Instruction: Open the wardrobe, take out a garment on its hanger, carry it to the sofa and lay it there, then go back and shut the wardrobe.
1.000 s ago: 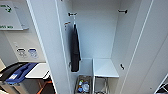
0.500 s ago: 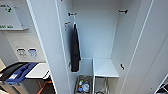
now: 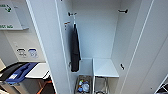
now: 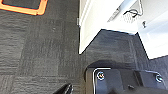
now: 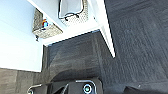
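The wardrobe [image 3: 100, 40] stands open, both doors swung wide. Inside, a long black garment [image 3: 74, 50] hangs from a black hook [image 3: 71, 14] on one side, and another hook [image 3: 123, 11] on the other side is bare. No white shirt can be made out in there. Low down sit a white shelf [image 3: 105, 67] and woven baskets [image 3: 83, 86], one with small things in it. Both arms hang low over the dark carpet [image 4: 37, 50], and the wardrobe's foot and its baskets lie just ahead of them. Both hands are open and hold nothing. A thin shirt would be light, soft and floppy, so it is best taken by the stiff hanger near its hook.
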{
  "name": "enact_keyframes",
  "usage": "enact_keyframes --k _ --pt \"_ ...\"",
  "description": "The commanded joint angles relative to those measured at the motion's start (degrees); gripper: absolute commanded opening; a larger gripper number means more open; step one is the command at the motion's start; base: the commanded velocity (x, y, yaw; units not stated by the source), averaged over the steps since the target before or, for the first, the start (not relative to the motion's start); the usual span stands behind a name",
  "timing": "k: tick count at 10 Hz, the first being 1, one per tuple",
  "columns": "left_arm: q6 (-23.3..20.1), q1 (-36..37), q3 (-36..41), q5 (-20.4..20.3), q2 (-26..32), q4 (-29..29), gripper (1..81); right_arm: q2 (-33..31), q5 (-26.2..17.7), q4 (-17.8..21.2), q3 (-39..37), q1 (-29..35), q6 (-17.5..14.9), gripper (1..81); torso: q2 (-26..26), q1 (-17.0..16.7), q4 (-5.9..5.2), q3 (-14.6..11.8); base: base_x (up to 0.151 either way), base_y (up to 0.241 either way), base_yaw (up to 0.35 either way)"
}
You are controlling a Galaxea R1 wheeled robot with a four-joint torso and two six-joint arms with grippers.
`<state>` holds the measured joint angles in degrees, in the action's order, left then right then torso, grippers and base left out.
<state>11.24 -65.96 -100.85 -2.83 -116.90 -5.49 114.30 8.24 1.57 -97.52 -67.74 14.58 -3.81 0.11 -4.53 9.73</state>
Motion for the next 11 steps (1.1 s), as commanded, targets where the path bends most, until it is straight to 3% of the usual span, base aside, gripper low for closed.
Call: enact_keyframes --k 1,3,7,11 --pt "8.3 10.8 -0.1 1.6 9.0 0.6 81.1 -10.9 -2.5 1.6 0.2 13.2 8.8 81.1 0.0 0.0 0.0 0.0 0.0 0.0 0.0" --pt "12.9 16.8 -1.8 2.7 12.7 0.6 81.1 -13.8 -9.1 1.8 -1.3 21.2 12.2 81.1 0.0 0.0 0.0 0.0 0.0 0.0 0.0" --pt "16.8 30.2 -9.9 13.8 13.7 0.8 81.1 -15.0 -21.7 1.9 -9.0 35.4 17.1 81.1 0.1 0.0 0.0 0.1 0.0 0.0 0.0" --pt "17.4 42.3 -12.6 23.7 12.6 5.0 81.1 -12.8 -28.5 1.5 -17.4 45.4 24.8 81.1 0.1 0.1 0.0 0.1 0.0 0.0 0.0"
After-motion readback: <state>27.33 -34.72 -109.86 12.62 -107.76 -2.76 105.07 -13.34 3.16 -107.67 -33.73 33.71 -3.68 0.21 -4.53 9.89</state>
